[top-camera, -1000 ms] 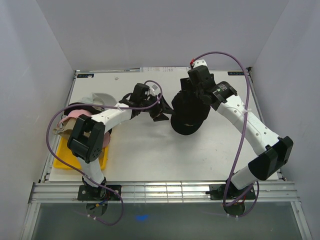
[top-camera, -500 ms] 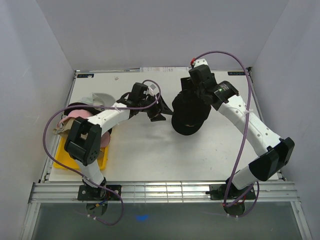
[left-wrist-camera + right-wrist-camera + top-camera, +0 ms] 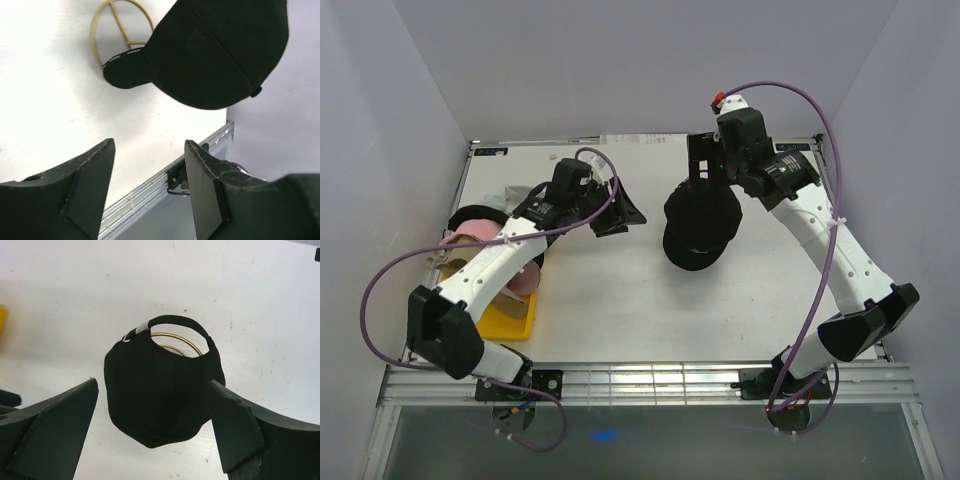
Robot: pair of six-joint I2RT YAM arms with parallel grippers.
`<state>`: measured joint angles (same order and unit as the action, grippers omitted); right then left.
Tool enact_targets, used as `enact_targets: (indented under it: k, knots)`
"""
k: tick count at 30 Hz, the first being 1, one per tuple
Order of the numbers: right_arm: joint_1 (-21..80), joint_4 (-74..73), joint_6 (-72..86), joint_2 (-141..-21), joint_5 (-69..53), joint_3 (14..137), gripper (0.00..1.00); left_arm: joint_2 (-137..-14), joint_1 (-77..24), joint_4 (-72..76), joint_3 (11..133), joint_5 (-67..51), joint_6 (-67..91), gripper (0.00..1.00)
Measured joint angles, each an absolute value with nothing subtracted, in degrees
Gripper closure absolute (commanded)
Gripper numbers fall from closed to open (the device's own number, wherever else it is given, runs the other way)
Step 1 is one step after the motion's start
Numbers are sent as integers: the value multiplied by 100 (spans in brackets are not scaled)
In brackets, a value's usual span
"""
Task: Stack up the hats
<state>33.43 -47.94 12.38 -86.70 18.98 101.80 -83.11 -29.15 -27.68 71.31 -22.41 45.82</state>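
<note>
Barely any of the gold wire ring stand (image 3: 92, 34) is showing. From the left wrist camera, one ring and a spoke poke out past the black fabric baseball cap (image 3: 215, 50), whose crown runs off the top edge. Through the right wrist camera there's only a thin gold arc in the strap gap. Overhead, the cap covers the stand completely. Over on the left, the white left arm (image 3: 495, 260) blocks much of the pile of fabric caps (image 3: 475, 228) and the shallow yellow plastic tray (image 3: 510, 318). Apart from a pink one, I can't sort those caps out.
</note>
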Motion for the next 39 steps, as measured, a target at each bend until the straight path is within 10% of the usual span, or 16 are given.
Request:
enact_targets:
  k: [21,39]
  knots:
    - [3291,-4309,1151,-7247,-150,9089,7,-3916,-2897,-7408,6751,2593,6473,32]
    - [3273,-4132,928,-6930,-250,8346,7,-4480,-2554,-7695,5507,3476,6984,32]
